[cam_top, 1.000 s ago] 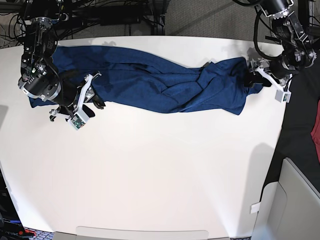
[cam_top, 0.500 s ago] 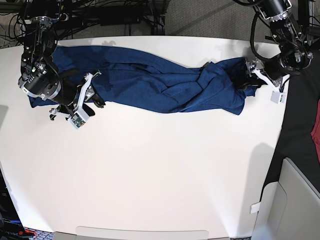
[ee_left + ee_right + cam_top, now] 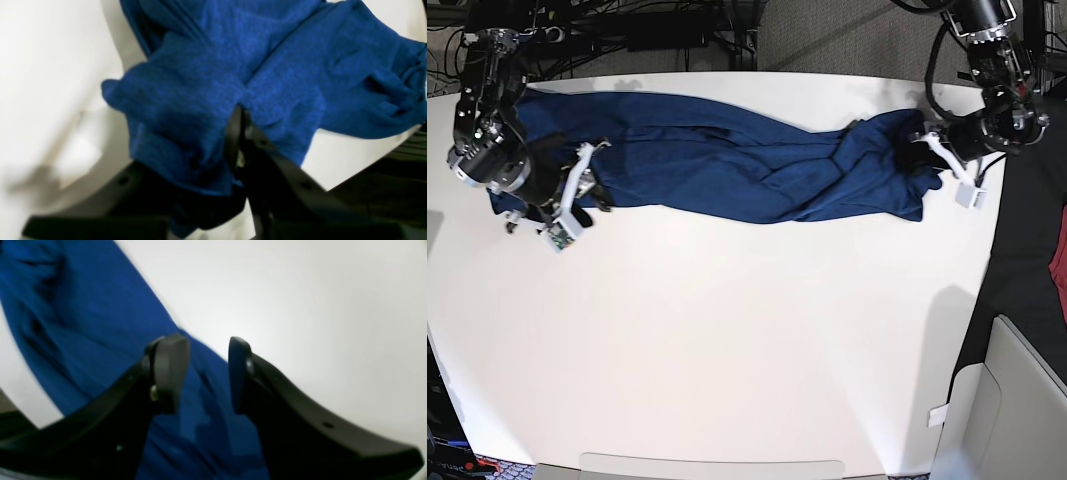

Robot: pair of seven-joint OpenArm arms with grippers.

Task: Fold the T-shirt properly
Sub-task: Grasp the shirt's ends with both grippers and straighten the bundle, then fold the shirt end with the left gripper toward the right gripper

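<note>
White table (image 3: 757, 350), grey floor (image 3: 827, 35)

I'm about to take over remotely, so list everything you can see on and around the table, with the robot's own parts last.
T-shirt: one, dark blue, stretched in a rumpled band across the far side of the table, from one arm to the other.
Table: one, white, filling most of the base view.
Red cloth: one, only a sliver at the right edge of the base view, off the table.
Cables: several, black, behind the table's far edge.
Left pincer: one, black, shut on the T-shirt's end, at the base view's right.
Right pincer: one, black, open, over the T-shirt's edge at its other end, gripping nothing.
</note>
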